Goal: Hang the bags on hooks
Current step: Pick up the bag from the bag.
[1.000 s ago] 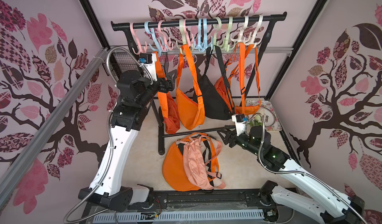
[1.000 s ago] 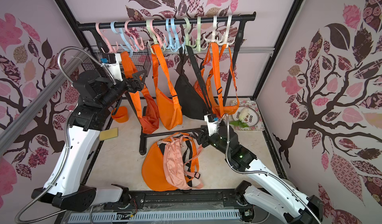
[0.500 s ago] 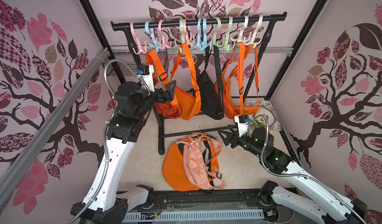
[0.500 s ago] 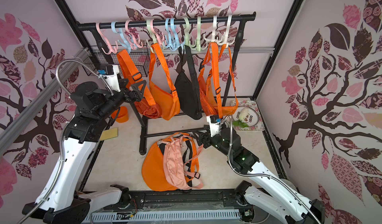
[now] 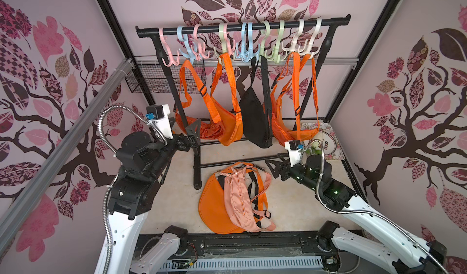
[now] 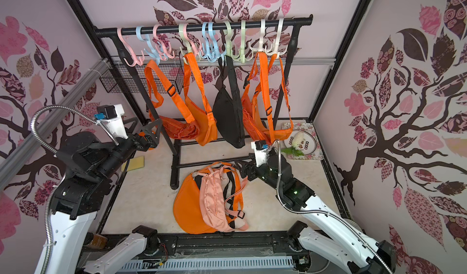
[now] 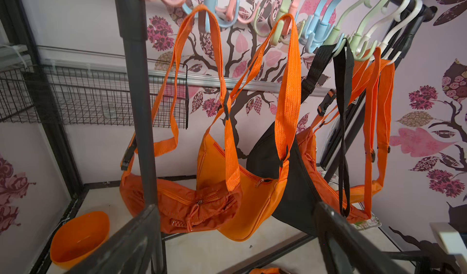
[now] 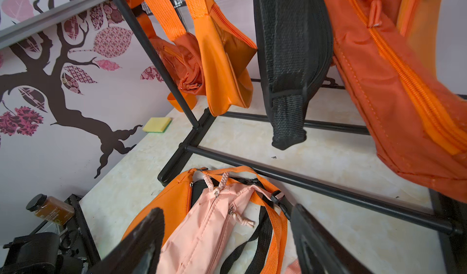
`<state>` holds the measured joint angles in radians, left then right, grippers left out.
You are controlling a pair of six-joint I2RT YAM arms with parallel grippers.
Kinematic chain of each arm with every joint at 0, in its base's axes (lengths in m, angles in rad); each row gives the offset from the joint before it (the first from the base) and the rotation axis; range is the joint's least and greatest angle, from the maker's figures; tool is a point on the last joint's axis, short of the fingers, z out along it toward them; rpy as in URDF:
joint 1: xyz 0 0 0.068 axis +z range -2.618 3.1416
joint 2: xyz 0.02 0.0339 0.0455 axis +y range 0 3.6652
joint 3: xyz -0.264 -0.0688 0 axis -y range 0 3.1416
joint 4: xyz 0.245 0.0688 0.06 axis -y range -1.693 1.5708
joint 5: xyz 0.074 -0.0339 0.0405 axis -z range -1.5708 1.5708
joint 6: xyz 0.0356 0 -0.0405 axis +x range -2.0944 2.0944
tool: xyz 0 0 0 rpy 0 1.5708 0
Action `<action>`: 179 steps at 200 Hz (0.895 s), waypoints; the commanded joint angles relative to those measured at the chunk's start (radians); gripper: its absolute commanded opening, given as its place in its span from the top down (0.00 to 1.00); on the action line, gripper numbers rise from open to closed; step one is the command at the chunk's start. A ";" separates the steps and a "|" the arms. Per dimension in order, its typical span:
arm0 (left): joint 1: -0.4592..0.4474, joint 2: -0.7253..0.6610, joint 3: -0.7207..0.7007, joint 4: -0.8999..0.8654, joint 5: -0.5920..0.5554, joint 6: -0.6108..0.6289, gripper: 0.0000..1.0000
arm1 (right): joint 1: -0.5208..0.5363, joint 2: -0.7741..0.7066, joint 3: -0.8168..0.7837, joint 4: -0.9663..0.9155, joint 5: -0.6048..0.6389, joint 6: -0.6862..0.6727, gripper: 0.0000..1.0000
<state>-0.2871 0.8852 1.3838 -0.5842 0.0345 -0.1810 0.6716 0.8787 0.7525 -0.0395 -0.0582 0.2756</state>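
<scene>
Floral-decal walls enclose a beige tabletop carrying a black hook rack. Note that several orange bags and one black bag hang from it. The leftmost orange bag hangs by its strap on a blue hook, so the left gripper stands beside it, jaws spread and empty. Locate the pink bag lying on an orange floor bag near the rack base. The right gripper hovers just right of this pile, jaws apart and holding nothing, probably placed for the next pick.
</scene>
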 commanded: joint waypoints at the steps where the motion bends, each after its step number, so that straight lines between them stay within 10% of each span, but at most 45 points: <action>1: -0.072 0.004 -0.138 -0.161 0.010 -0.065 0.03 | -0.003 0.017 0.013 -0.028 -0.031 0.039 0.19; 52: -0.328 0.006 -0.460 -0.127 -0.045 -0.273 0.03 | -0.003 0.187 -0.082 -0.117 -0.065 0.192 0.23; 179: -0.449 0.365 -0.636 0.152 0.041 -0.440 0.03 | -0.003 0.448 -0.175 0.042 0.032 0.324 0.33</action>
<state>-0.7349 1.2377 0.7937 -0.4942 0.1150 -0.5903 0.6708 1.2613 0.5247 -0.0257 -0.0994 0.5838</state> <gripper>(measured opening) 0.974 0.699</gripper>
